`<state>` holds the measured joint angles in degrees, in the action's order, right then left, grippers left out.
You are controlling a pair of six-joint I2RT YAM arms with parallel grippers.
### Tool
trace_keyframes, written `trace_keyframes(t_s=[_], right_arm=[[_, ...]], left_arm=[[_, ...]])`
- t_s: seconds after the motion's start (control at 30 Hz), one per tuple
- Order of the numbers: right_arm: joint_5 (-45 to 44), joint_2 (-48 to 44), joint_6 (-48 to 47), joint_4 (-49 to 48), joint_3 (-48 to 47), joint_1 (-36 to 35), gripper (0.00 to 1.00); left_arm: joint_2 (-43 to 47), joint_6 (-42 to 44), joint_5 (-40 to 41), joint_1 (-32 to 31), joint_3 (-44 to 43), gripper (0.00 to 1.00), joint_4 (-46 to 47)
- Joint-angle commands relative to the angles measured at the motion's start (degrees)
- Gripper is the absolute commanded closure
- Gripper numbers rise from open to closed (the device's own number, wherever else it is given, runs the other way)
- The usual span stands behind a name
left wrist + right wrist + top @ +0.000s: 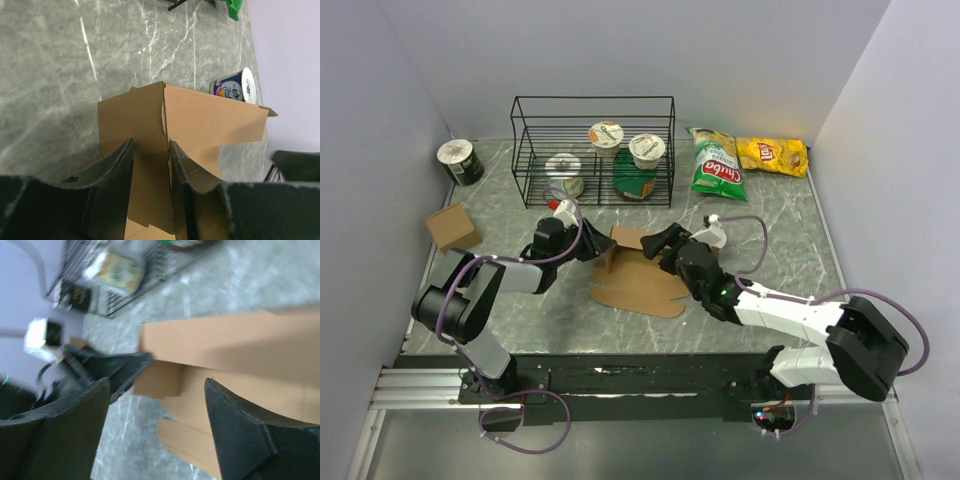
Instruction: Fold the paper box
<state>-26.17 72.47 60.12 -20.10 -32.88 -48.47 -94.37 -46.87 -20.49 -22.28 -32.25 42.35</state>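
Matt brown cardboard is seen in the box (638,278); grey veined, marble-look finish on the table (770,250); thin black wire in the rack (592,150); glossy film on the chip bags (717,165).

Grey marble table (770,255), pale walls (620,50)

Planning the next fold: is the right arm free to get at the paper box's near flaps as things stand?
Probably yes. The right pincer hangs open right over the paper box, nothing lying between them. The left pincer grips only the raised panel at the box's left end, leaving the flat near flaps uncovered.
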Motion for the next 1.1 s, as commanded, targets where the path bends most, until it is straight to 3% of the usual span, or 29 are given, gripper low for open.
trace_keyframes(t_s=[0.0,0.17,0.2,0.3,0.37,0.47,0.53,0.7,1.07], right_arm=[[7.7,-4.5,-20.2,3.3,-3.3,2.7,0.13],[26.8,-2.8,-39.6,15.5,-11.7,10.0,0.05],[28.5,-1.6,-42.4,21.5,-13.8,11.0,0.05],[30.0,1.8,-53.8,26.9,-19.5,12.6,0.04],[30.6,3.5,-61.2,27.1,-21.9,13.3,0.03],[39.8,7.3,-67.5,27.8,-24.9,16.1,0.03],[45.5,10.3,-71.3,32.4,-28.8,17.4,0.04],[48.8,16.4,-76.5,35.1,-32.0,19.8,0.05],[48.0,21.7,-83.1,34.3,-32.7,20.0,0.07]], left_arm=[[2.4,8.0,0.6,-0.4,-6.4,0.63,-10.3],[2.3,13.6,-0.3,-0.4,-12.6,0.63,-18.0],[1.8,14.5,-0.7,-0.2,-13.0,0.63,-18.6],[1.1,15.7,-2.2,-0.2,-13.9,0.63,-19.1],[0.9,16.0,-3.1,-0.2,-13.9,0.63,-18.9],[0.4,15.8,-4.1,-0.1,-13.7,0.64,-17.7],[0.0,15.3,-4.6,-0.2,-13.5,0.64,-17.2],[0.1,15.1,-4.6,-0.2,-13.4,0.65,-16.8],[0.0,16.0,-4.8,-0.2,-13.9,0.65,-17.5]])
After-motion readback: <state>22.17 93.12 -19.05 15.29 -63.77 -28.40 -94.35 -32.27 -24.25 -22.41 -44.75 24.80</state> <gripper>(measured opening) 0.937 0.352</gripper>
